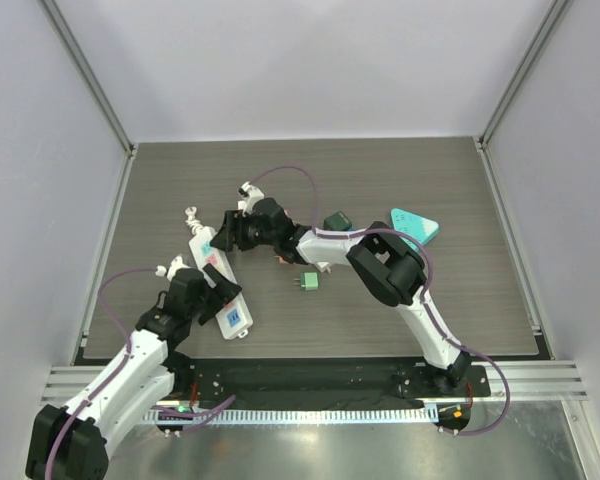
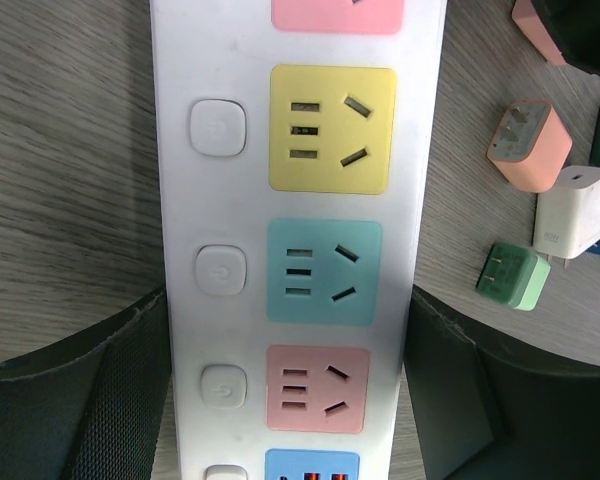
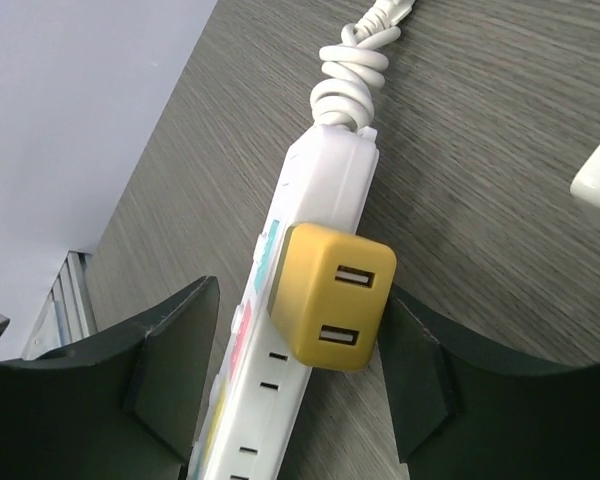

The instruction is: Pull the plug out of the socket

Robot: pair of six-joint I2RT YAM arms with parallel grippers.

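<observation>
A white power strip lies on the table at the left, with coloured sockets. A yellow plug with two USB ports sits in a socket near the strip's cable end; the right gripper hides it in the top view. My right gripper is open astride the plug. Its right finger rests against the plug's side, and its left finger stands apart beyond the strip. My left gripper is shut on the power strip near its other end, one finger on each long side.
Loose adapters lie right of the strip: a salmon one, a white one and a green one. A dark green block and a teal case lie further back. The strip's coiled cable trails beyond it.
</observation>
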